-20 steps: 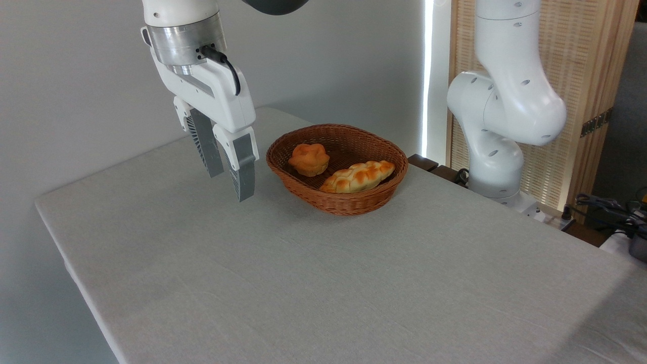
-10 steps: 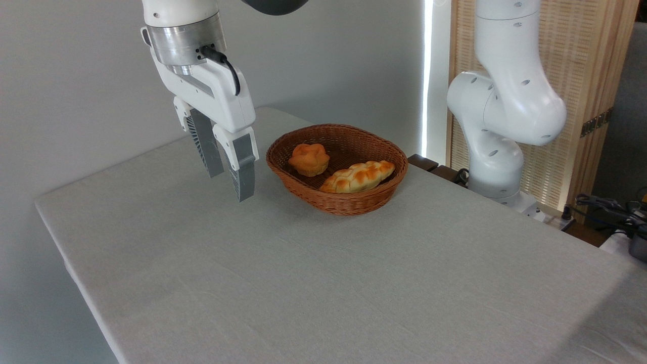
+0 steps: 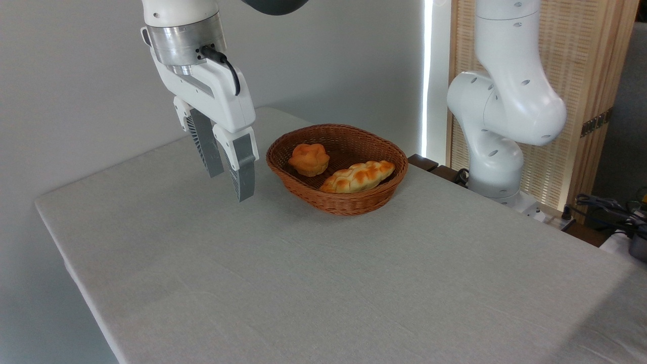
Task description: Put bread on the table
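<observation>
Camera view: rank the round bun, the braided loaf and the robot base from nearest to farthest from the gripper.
1. Round bun, in the basket's left part, right of the gripper.
2. Braided loaf, basket's right part.
3. Robot base, far right, beyond the table.

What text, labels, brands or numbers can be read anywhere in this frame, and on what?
None can be read.
The gripper and the white arm show no legible marking or logo.
The bread, the braided loaf, the wicker basket and the table carry no print.
The gear at the right edge is too small to tell.
</observation>
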Robot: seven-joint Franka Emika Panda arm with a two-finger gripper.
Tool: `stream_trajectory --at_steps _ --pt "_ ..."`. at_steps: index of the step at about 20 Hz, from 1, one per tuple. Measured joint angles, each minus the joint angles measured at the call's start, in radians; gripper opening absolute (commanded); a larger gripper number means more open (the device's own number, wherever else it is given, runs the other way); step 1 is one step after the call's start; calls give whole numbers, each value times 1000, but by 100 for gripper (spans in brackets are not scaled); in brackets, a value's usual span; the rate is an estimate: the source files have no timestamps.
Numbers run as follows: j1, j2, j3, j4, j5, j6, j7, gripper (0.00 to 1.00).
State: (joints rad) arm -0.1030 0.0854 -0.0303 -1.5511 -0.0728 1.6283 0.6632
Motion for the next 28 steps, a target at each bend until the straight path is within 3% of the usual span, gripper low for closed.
stream_trajectory --at_steps 10,14,17,22,25,28 --pt "-5 1 -3 -6 0 0 0 100" --pt "-20 -19 -33 -28 -1 -1 -1 100" --pt "-25 -79 -62 -86 -3 -2 -4 100" --pt "-33 -225 -71 -264 -69 58 -2 100" --pt "-79 -341 -72 -464 -88 139 0 100" --pt "-126 -401 -76 -566 -123 157 0 100"
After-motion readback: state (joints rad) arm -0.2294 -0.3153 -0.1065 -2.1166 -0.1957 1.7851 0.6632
